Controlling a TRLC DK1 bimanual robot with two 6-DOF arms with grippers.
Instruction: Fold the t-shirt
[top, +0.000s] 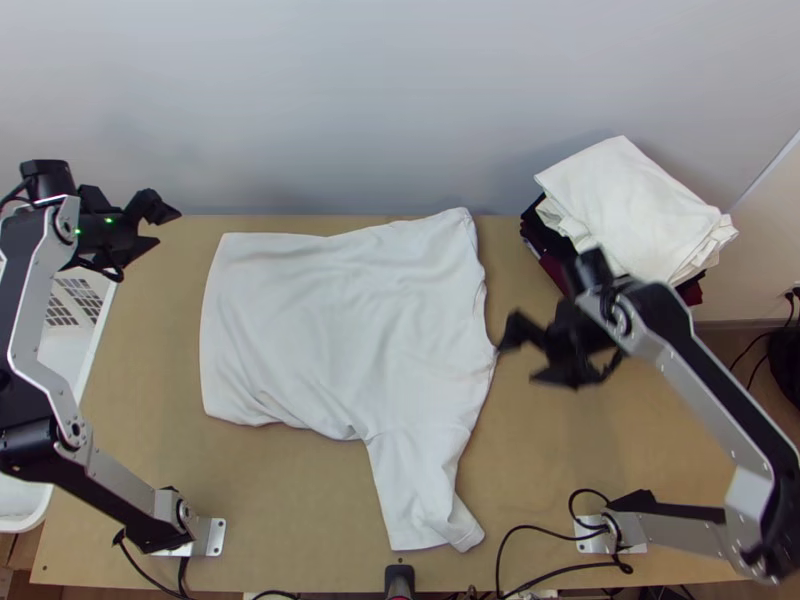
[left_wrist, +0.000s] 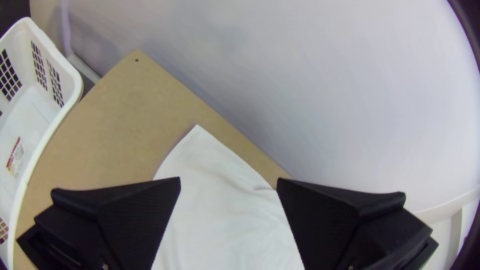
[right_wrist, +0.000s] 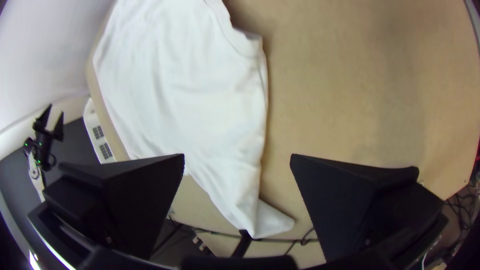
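Although mostly spread flat, the shirt (top: 340, 320) appears to be at the sleeve-folding step: one sleeve (top: 415, 490) points to the near edge of the counter (top: 290, 500), while the far one seems turned in or under. Position: mid-counter, hem towards the left arm, neck and shoulder edge towards the right. Material: thin white knit, matte, with soft shallow creases across the body and a narrow raised band at the neck. Sleeve: short, tapering slightly, one cuff corner splayed out.

Next move, as judged: pinch the near cuff, carry it inward over the body and lay it flat; lengthwise and crosswise folds would follow. Thin cloth may bunch if pushed.

Left end effector (top: 168, 227): fingers wide apart, empty, above the far left corner of the counter. Right end effector (top: 523, 357): fingers likewise apart, empty, just beside the neck edge.

Further items: one pile at the far right, white cloth (top: 630, 205) folded in thick, rounded layers over black and dark red cloths (top: 545, 240); one basket (left_wrist: 65, 70), white, smooth plastic, gridded slots, beside the counter's left edge.
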